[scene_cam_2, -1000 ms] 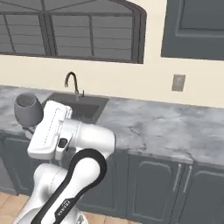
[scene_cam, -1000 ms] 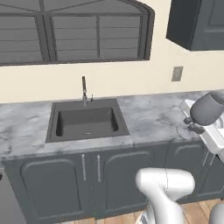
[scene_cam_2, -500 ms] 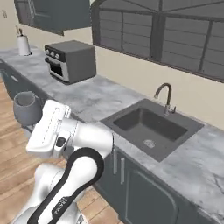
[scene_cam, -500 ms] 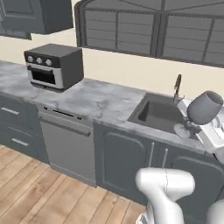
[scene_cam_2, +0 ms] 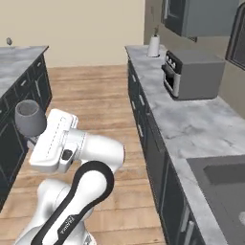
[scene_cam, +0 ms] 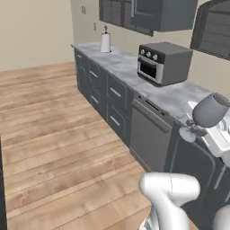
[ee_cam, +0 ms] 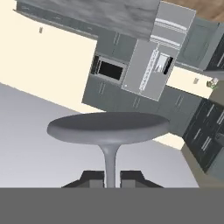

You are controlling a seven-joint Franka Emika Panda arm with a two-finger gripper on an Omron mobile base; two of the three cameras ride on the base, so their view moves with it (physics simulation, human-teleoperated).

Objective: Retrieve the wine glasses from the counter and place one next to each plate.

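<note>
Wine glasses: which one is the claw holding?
The near wine glass, stem pinched in the shut claw; the other small glass stands far off on the island.

Smoky-grey translucent wine glass (scene_cam: 210, 110); white counter (scene_cam_2: 184, 125) veined in grey over dark grey doors; a dark grey toaster oven (scene_cam: 164, 62) on it — and warm brown plank floor (scene_cam: 54, 130), cream walls.
</note>
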